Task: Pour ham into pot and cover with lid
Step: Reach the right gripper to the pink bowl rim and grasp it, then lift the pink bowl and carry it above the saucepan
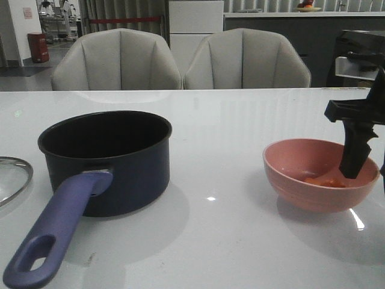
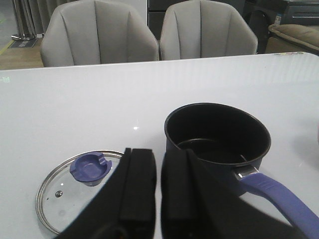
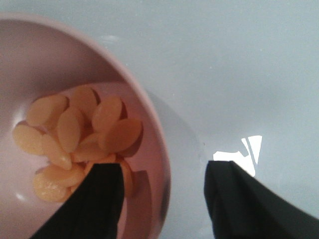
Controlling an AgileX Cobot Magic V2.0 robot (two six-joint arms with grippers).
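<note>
Right hand (image 3: 162, 199), spread wide, straddles the rim of the pink bowl (image 1: 301, 192): one finger reaches down inside the bowl, the other hangs outside its wall over the white surface (image 1: 240, 120). Whether either finger touches the rim cannot be told. The ham (image 3: 79, 139), a heap of pale orange oval slices, lies on the bowl floor directly ahead of the inner finger, whose tip overlaps the nearest slices in the wrist view.

Left hand (image 2: 158, 189), its fingers drawn nearly together with only a narrow slit between them, holds nothing. The lid (image 2: 65, 194), flat on the surface with its blue knob up, lies just beyond one finger; the pot (image 2: 218, 134), upright and empty, stands just beyond the other, its purple-blue handle (image 2: 279, 196) running back alongside that finger.
</note>
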